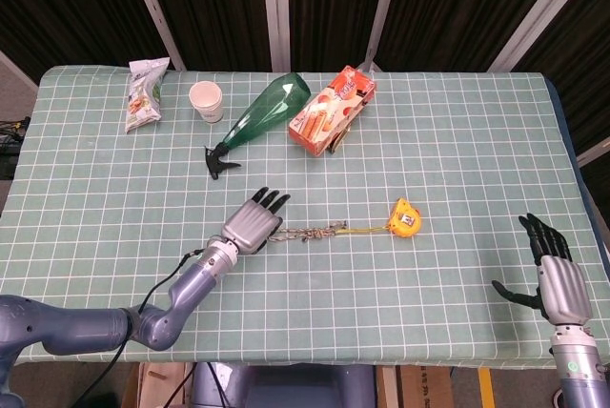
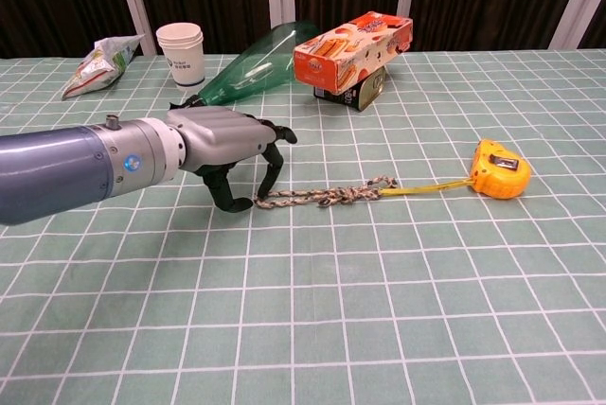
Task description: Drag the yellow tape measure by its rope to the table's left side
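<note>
The yellow tape measure lies on the green checked cloth right of centre. Its braided rope stretches leftward flat on the table. My left hand hovers palm down over the rope's left end, fingers arched and apart. The fingertips come down beside the rope end, and no grip on it shows. My right hand stays open near the table's right front corner, far from the tape measure, and appears only in the head view.
A green plastic bottle lies on its side behind the left hand. Next to it are an orange snack box, a paper cup and a snack bag at the far left.
</note>
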### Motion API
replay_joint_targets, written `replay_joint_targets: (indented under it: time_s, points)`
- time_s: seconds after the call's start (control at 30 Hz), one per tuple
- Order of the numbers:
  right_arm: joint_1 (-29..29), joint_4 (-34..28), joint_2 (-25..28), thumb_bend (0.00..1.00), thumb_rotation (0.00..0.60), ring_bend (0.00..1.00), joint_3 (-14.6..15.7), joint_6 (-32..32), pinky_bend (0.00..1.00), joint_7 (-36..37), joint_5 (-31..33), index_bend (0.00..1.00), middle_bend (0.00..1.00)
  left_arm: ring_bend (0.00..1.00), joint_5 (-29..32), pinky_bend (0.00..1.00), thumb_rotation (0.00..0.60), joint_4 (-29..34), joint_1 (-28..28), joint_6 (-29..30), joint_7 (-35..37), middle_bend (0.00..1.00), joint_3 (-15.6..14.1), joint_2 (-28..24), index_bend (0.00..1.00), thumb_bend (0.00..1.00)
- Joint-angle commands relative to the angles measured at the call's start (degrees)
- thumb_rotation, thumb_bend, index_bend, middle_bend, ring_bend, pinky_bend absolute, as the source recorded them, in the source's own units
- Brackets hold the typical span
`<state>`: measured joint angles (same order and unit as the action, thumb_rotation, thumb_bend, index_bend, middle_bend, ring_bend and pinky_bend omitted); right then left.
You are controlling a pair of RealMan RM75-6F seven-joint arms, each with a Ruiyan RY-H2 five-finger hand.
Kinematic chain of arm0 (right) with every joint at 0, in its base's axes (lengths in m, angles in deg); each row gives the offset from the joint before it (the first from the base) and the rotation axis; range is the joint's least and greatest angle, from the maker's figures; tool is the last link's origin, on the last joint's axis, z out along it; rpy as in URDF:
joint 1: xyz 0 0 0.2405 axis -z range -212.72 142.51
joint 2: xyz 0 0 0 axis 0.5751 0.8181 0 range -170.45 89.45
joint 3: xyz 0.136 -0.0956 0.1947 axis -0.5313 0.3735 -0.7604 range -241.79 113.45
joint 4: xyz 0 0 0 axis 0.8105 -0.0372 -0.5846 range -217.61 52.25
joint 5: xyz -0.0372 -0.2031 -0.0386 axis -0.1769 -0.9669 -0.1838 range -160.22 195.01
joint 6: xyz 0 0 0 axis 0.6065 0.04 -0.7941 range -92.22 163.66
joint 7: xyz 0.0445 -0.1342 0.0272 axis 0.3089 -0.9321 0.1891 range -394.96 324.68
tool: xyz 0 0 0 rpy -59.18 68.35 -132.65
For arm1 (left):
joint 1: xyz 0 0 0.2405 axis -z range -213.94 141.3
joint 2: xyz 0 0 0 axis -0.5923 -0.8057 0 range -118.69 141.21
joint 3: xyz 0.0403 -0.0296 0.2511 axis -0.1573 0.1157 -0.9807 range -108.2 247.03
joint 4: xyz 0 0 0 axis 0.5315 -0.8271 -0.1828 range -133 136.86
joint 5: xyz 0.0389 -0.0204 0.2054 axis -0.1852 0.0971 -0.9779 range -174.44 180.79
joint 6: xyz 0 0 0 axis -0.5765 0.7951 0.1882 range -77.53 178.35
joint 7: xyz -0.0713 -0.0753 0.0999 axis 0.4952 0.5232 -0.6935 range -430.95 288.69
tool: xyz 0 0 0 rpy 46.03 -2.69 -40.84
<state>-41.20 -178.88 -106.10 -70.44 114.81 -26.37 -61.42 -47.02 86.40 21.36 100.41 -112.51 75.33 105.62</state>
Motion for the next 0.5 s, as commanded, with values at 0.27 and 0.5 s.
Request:
replay_joint_targets:
  time_s: [0.27, 0.5]
  points:
    - [0.04, -0.05, 0.02, 0.18, 0.600, 0.00, 0.00, 0.00, 0.00, 0.00, 0.06, 0.00, 0.00, 0.00, -0.36, 0.00, 0.600, -0.87, 0.09, 0.25, 0.64, 0.00, -0.48, 0.59, 0.51, 0.48]
    - [0.04, 0.02, 0.05, 0.18, 0.600, 0.00, 0.02, -0.06, 0.00, 0.14, 0.03, 0.00, 0.00, 0.00, -0.46, 0.00, 0.600, -1.42, 0.20, 0.30, 0.98, 0.00, -0.63, 0.89, 0.53, 0.48]
